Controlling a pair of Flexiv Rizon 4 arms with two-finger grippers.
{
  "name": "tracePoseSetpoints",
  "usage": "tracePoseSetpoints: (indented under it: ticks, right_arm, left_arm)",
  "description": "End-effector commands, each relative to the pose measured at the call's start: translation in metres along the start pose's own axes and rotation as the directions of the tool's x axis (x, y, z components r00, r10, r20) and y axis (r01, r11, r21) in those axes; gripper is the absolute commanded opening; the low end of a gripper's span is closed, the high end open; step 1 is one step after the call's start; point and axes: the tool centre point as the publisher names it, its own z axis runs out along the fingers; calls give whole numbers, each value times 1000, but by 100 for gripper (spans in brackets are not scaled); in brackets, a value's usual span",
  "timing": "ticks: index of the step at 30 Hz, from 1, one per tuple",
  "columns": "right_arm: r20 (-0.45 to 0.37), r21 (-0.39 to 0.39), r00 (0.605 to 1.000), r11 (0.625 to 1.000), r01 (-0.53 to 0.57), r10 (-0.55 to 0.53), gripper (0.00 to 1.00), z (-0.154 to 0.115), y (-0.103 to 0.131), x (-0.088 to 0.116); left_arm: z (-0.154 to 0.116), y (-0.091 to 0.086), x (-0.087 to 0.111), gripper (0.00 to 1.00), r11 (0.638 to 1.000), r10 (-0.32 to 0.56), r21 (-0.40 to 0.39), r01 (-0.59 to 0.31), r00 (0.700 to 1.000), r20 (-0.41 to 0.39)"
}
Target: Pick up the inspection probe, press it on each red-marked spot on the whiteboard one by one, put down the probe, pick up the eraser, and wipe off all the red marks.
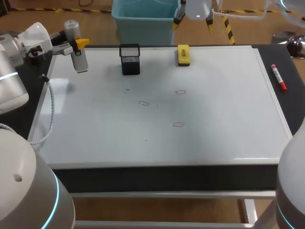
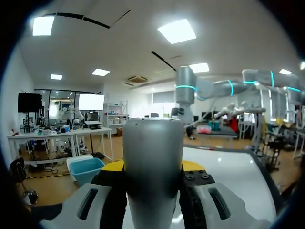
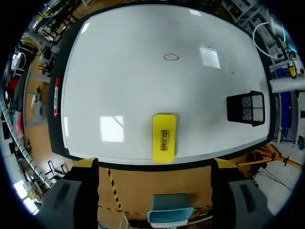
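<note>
The inspection probe [image 1: 77,47], a grey cylinder, is held nearly upright above the whiteboard's [image 1: 214,138] far left corner, with my left gripper [image 1: 78,44] shut on it. In the left wrist view the probe [image 2: 152,157] fills the gap between the fingers of the left gripper [image 2: 153,168]. Three small red marks [image 1: 180,92] [image 1: 144,103] [image 1: 178,124] lie mid-board. The yellow eraser [image 1: 183,55] rests at the far edge. My right gripper [image 1: 194,20] hangs open high above that edge, and in its own view the right gripper [image 3: 155,164] is just behind the eraser [image 3: 164,138].
A black mesh holder [image 1: 129,59] stands on the board between probe and eraser, also in the right wrist view as the holder [image 3: 246,108]. A red marker [image 1: 279,78] lies on the dark table strip past the board's right edge.
</note>
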Motion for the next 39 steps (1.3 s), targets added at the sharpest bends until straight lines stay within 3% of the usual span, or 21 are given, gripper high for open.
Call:
tracePoseSetpoints:
  ticks: [1, 14, 39]
  right_arm:
    - [-53, -9, 999, 1000, -1, 0, 100, 4, -2, -5]
    - [-18, -32, 999, 999, -37, 37, 100, 20, 5, -12]
    - [9, -6, 990, 990, -138, 138, 100, 57, 22, -29]
  left_arm:
    - [1, 0, 0, 0, 1000, 2, 3, -2, 1000, 1]
    - [1, 0, 0, 0, 1000, 2, 3, -2, 1000, 1]
    - [1, 0, 0, 0, 1000, 2, 3, -2, 1000, 1]
